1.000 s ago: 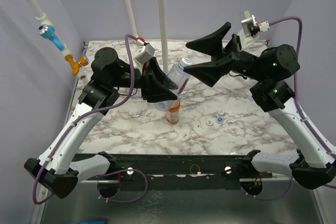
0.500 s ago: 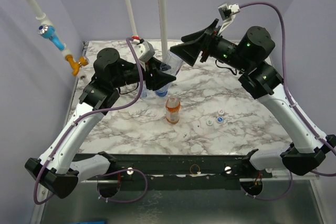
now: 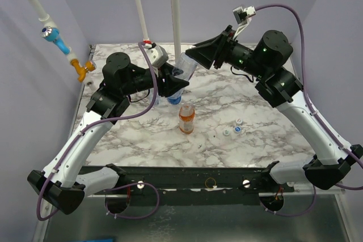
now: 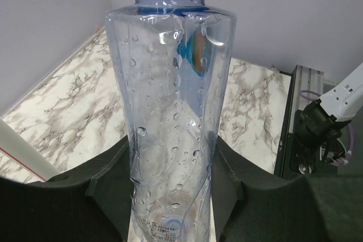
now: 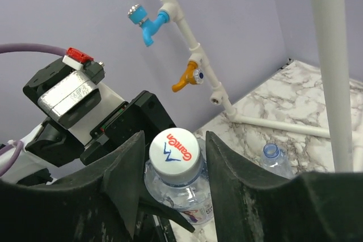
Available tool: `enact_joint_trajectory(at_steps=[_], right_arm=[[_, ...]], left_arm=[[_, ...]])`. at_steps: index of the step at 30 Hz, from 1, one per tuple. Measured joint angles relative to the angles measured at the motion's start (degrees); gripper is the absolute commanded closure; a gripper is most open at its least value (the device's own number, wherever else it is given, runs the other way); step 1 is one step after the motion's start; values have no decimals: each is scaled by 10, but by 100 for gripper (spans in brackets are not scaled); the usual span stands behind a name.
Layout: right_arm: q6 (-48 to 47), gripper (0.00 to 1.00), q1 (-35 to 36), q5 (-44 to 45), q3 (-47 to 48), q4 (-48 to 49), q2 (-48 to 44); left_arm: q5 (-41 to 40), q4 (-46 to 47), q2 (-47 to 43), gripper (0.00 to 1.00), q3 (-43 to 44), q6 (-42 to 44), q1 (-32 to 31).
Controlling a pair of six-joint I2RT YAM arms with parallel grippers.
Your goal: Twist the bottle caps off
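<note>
My left gripper (image 3: 173, 80) (image 4: 173, 160) is shut on the body of a clear blue-tinted bottle (image 3: 185, 71) (image 4: 170, 100), holding it tilted above the table. Its white bottle cap (image 5: 174, 150), printed in red and blue, is screwed on. My right gripper (image 3: 195, 58) (image 5: 174, 138) has closed in on that cap from both sides, with at most a sliver between fingers and cap. An orange bottle (image 3: 186, 118) stands upright on the marble in front. An open clear bottle (image 5: 272, 157) stands behind. Loose caps (image 3: 226, 132) (image 3: 237, 128) lie to the right.
Two white pipes (image 3: 138, 4) (image 3: 176, 15) rise at the back of the marble table (image 3: 266, 140). A pipe with a blue tap (image 5: 148, 24) and an orange tap (image 5: 187, 77) runs along the left wall. A black rail (image 3: 193, 177) borders the near edge.
My right gripper swung left over the bottle's top and its jaws came in from wide open around the cap. The left gripper drew the bottle back from above the orange bottle.
</note>
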Motion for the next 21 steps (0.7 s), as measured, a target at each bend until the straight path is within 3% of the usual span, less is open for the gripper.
enact_joint_trajectory(at_steps=[11, 17, 21], right_arm=[[3, 78, 0, -1, -22, 21, 0], [-3, 82, -1, -26, -34, 43, -7], [-5, 82, -5, -113, -53, 102, -19]], left_arm=[[0, -3, 0, 100, -2, -3, 1], [15, 2, 0, 100, -4, -22, 1], [87, 16, -1, 100, 0, -70, 2]])
